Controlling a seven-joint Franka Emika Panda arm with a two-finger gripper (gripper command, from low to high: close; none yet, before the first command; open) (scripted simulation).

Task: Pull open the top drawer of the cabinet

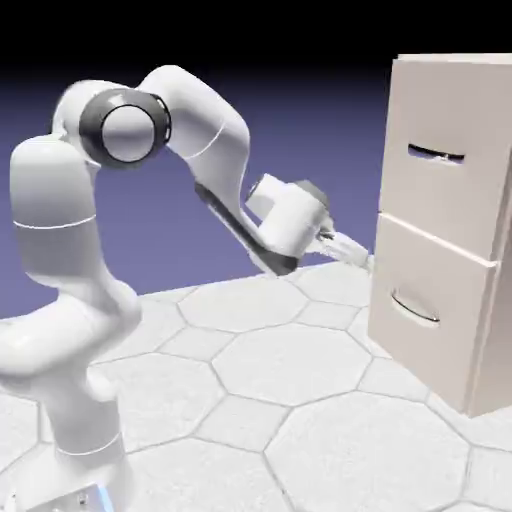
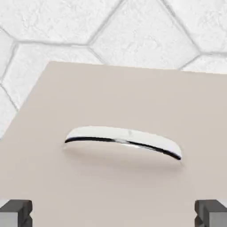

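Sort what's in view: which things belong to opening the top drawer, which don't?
Job:
- flat-fronted beige top drawer
- tall beige cabinet
- open two-finger gripper

Not the job:
- lower drawer with curved silver handle
- white hexagon-tiled floor

The cabinet (image 1: 445, 230) is standing on the floor (image 1: 290, 400), at the right side of the exterior view. The top drawer (image 1: 440, 150) is sitting right above the lower drawer (image 1: 430, 310), and each one is carrying a handle on its front. The arm (image 1: 150, 200) is rising at the left and reaching toward the right. The gripper (image 1: 358, 251) is hanging just beside the cabinet's front (about where the two drawers are meeting). In the hand view, a curved handle (image 2: 124, 141) is lying straight ahead, with floor showing past the drawer's far edge.
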